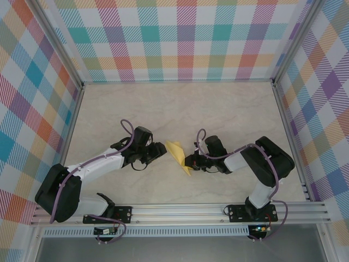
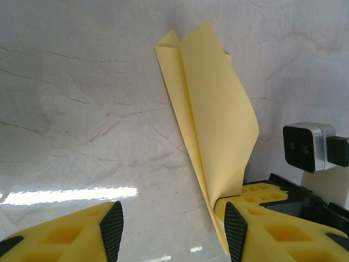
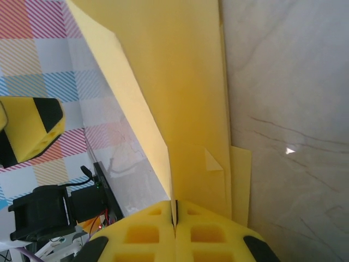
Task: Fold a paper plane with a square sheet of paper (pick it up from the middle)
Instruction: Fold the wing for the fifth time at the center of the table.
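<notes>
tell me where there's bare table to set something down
The far half of the table, from the back wall down to the left arm and right arm, is bare. A smaller patch lies between them by the near rail. Crowded: the middle, where the right gripper pinches the folded yellow paper beside the open left gripper.

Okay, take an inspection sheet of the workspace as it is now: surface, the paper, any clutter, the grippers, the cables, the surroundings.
Surface: pale marble-look table, no marks seen.
Job's things: yellow paper, folded to a pointed shape, resting on the table between the two arms.
Clutter: nothing seen.
Grippers: right gripper shut on the paper's folded end. Left gripper open, the paper's lower edge close by one of its fingers; contact unclear.
Cables: purple cables loop along both arms, none touching the paper.
Surroundings: plaid walls on three sides, metal rail at the near edge.
</notes>
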`<action>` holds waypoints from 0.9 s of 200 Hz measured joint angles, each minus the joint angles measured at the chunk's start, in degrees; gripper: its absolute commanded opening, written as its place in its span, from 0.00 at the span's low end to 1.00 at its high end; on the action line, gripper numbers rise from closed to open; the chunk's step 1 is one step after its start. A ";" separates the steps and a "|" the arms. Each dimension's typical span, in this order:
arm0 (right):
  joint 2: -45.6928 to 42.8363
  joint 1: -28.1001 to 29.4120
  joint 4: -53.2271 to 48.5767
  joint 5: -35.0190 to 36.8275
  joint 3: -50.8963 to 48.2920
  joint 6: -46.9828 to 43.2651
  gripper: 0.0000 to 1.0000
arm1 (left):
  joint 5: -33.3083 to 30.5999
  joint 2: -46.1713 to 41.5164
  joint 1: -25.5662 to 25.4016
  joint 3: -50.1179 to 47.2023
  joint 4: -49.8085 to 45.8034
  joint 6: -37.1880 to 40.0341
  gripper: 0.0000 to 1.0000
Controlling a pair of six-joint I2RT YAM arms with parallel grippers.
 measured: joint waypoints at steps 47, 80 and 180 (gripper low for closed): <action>2.38 -0.61 1.01 -2.19 -0.04 1.14 0.00 | 0.02 0.11 -0.09 0.00 0.09 0.00 0.53; 2.86 -0.81 1.73 -3.41 -0.04 1.90 0.00 | 1.03 0.76 -0.44 -0.09 1.73 0.22 0.50; 2.91 -1.18 -4.57 -4.52 2.47 1.25 0.00 | 5.62 11.69 -6.45 2.80 12.48 1.79 0.44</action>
